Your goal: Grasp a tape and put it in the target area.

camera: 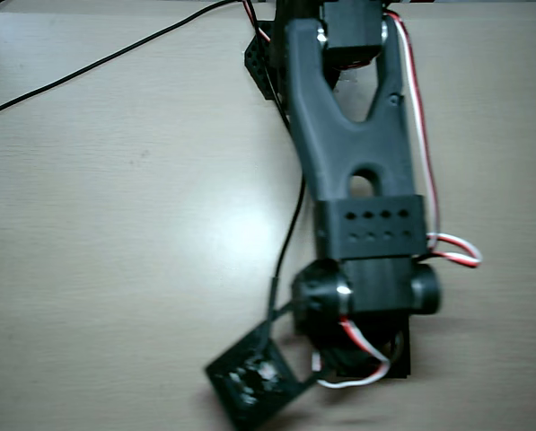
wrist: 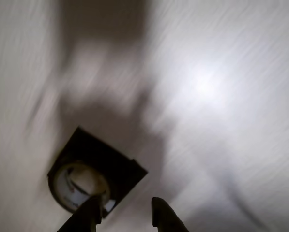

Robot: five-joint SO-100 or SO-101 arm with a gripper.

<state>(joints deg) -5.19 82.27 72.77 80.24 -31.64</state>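
hobby bench; bare tabletop (camera: 115, 224), loose cables (camera: 88, 65)

Matt pale wood-grain table (camera: 115, 224); black plastic arm (camera: 357, 153)

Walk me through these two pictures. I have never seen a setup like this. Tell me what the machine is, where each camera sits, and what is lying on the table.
The machine is a small black robot arm with red and white wires, standing on a pale table. The overhead view looks straight down on the arm. The wrist view comes from a camera riding on the arm, so it is blurred; the two dark prongs at its bottom edge are the gripper, standing apart with nothing between them. On the table lies the tape, a dark ring with a pale centre, resting over a corner of the target area, a dark square.
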